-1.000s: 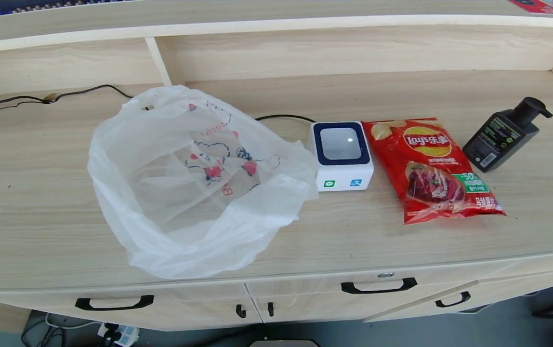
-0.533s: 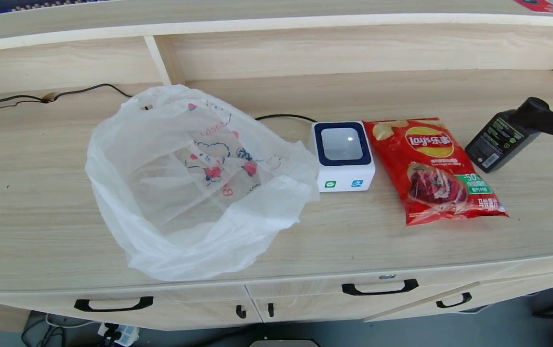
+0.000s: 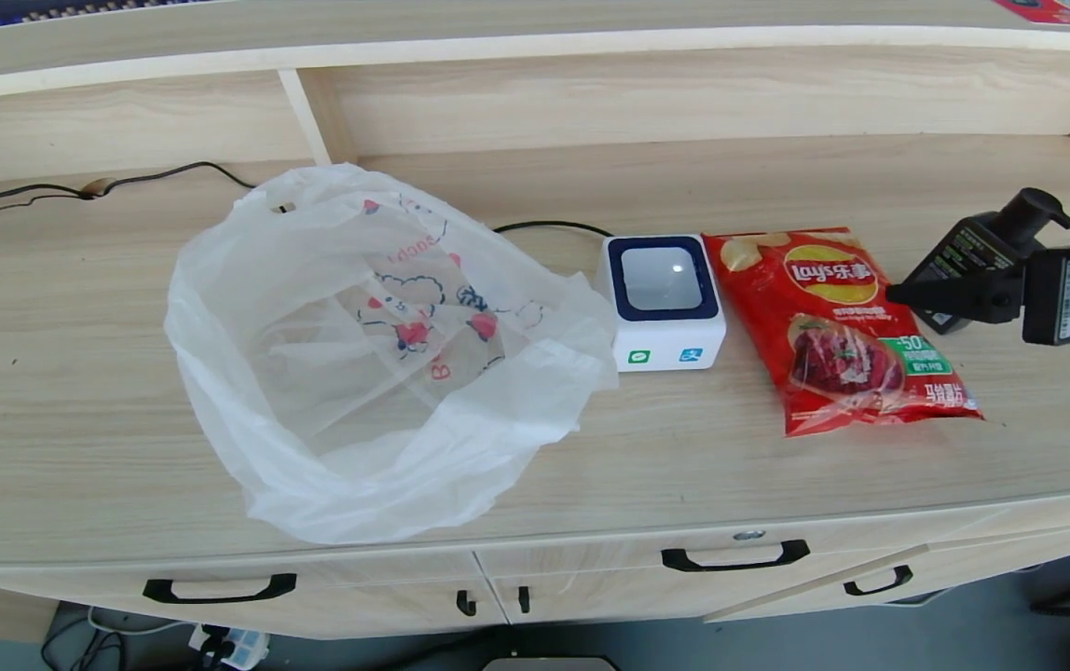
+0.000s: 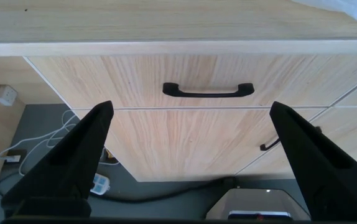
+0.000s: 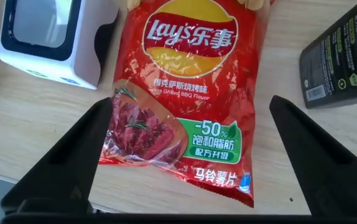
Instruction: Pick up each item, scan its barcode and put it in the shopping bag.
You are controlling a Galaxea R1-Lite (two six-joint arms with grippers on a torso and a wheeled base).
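A red chips bag [image 3: 838,326] lies flat on the wooden counter [image 3: 78,419], just right of the white scanner [image 3: 664,300]. A black pump bottle [image 3: 968,244] lies further right, partly hidden behind my right gripper [image 3: 908,294]. That gripper hovers open above the counter between bottle and chips. In the right wrist view its fingers [image 5: 73,162] spread wide over the chips bag [image 5: 185,93], with the bottle [image 5: 346,62] and scanner [image 5: 54,37] at the sides. The white shopping bag [image 3: 358,373] stands open left of the scanner. My left gripper [image 4: 191,109] is open, low before the drawers.
A raised wooden shelf and back wall [image 3: 684,93] run behind the counter. Black cables [image 3: 162,175] trail along the back left. Drawers with black handles [image 3: 733,556] sit under the front edge; one handle [image 4: 208,91] faces the left wrist camera.
My right arm has come in from the right edge and moved left, past the bottle toward the chips bag. The items on the counter have not moved.
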